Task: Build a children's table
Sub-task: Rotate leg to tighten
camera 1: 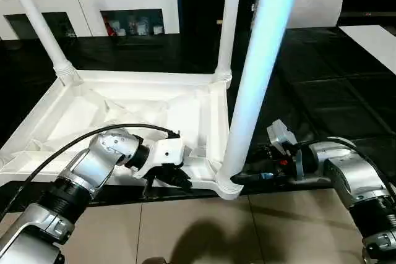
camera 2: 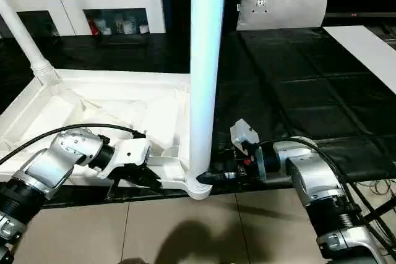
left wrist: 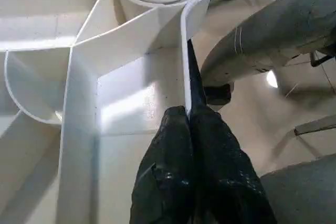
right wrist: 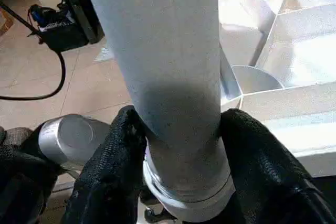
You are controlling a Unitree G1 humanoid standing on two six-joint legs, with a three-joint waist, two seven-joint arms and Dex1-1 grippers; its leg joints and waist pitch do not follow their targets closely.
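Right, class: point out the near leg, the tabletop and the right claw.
near leg (camera 1: 257,85), left eye view, middle of the shaft
tabletop (camera 1: 148,79), left eye view, far rim
right claw (right wrist: 181,156), right wrist view, between the fingers around the leg

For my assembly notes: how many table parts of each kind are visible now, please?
Tabletop: 1
Legs standing in corner sockets: 3, the near one, the far middle one, the far left one
Total: 4

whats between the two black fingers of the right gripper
The near-corner table leg, just above its flared end in the tabletop socket. In the right wrist view the right gripper has one finger on each side of the tube.
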